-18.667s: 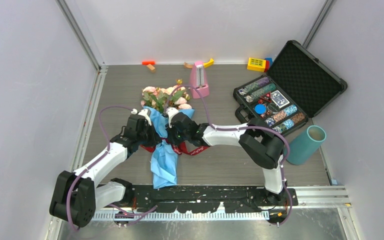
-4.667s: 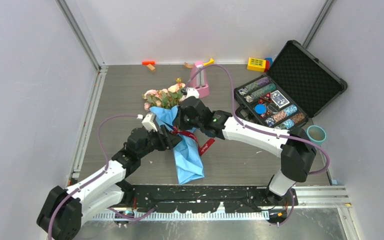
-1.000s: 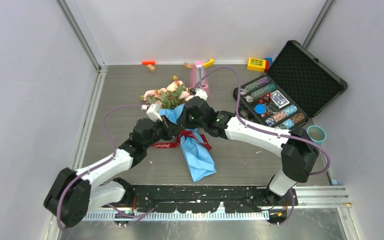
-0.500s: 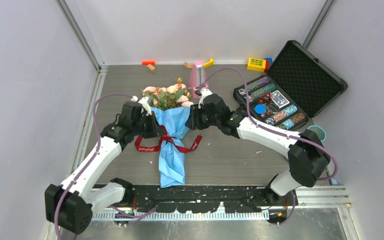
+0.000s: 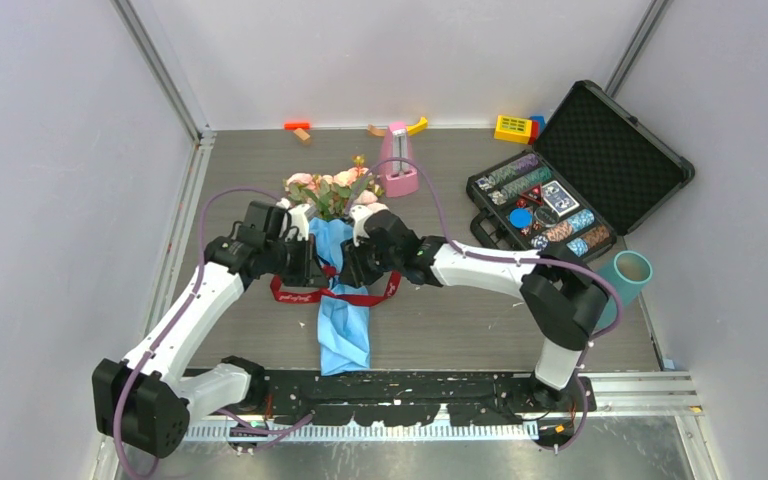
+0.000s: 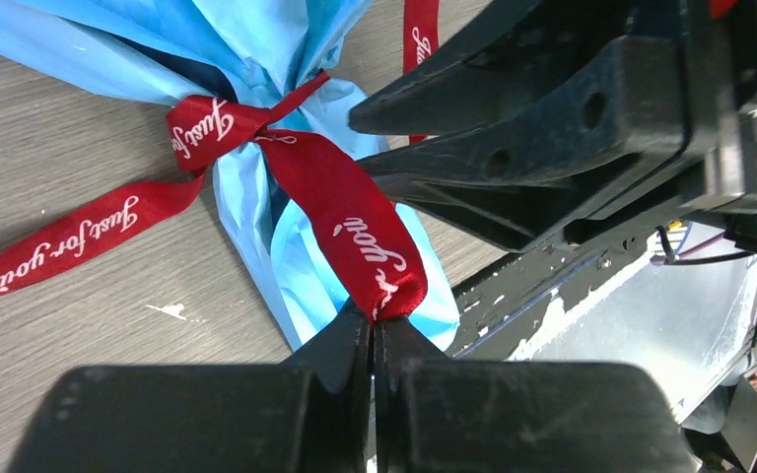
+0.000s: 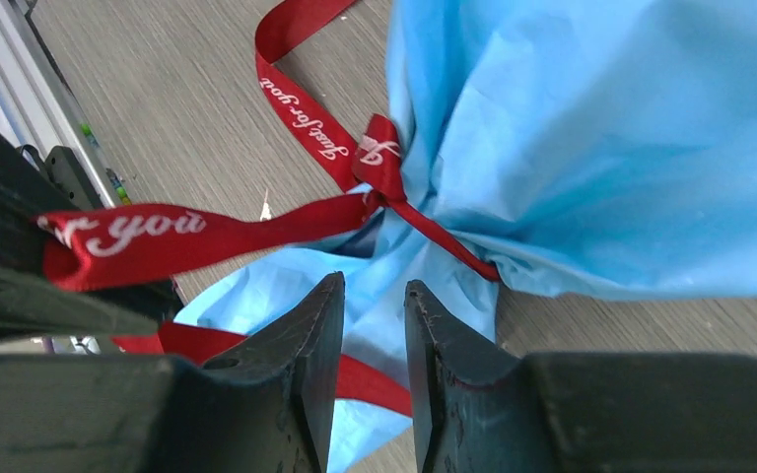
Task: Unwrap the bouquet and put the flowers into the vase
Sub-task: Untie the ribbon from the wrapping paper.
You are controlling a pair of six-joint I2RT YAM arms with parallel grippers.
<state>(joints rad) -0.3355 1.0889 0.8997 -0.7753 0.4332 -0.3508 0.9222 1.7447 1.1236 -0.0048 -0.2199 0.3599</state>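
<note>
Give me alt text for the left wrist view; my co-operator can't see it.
The left end effector is shut on one tail of the dark red printed ribbon knotted around the light blue paper cone on the grey wood-grain table. The black right end effector reaches in from the upper right, jaws apart.

top: high, looking down, far — whole scene | wrists: close, low, from opposite sides | shared: ribbon point(image 6: 306, 177) at its knot

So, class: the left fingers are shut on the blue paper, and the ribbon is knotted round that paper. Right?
Not quite. The left fingers are shut on a tail of the red ribbon, not the blue paper, as the left wrist view shows. The ribbon is knotted round the paper.
</note>
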